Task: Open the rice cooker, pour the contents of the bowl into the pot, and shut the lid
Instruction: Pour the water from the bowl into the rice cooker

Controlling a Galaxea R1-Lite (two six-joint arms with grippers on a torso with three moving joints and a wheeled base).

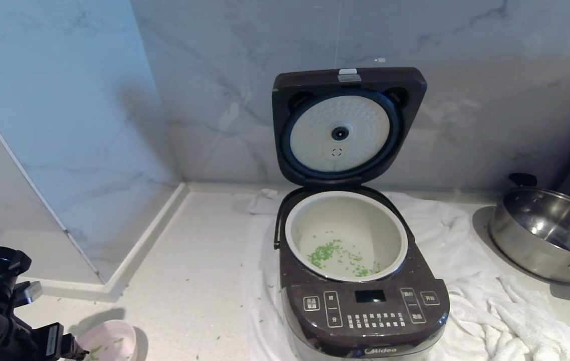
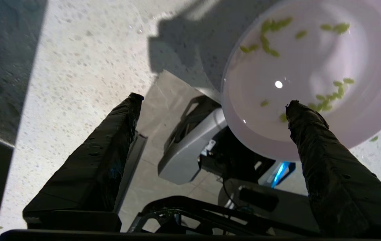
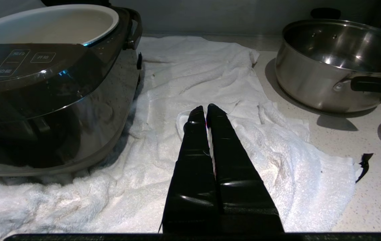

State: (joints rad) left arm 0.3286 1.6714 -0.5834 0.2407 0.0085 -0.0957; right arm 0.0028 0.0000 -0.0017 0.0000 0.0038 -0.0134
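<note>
Head view: the left gripper (image 1: 71, 348), spread and holding nothing, sits at the near left bench (image 1: 189, 260) corner beside the set-down bowl (image 1: 112, 341). Rightward and farther back stands the rice cooker (image 1: 360, 301), its raised lid (image 1: 347, 125) upright at the rear. Closing likely needs an up-and-over reach. The right gripper (image 3: 206, 109) is pressed together.

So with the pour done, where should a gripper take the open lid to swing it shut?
Probably the lid's free top edge, by the latch tab, coming from above and in front. It stands upright on a rear hinge behind the pot, so that edge is farthest from the hinge and swings forward and down. The left gripper is open beside the bowl.
</note>
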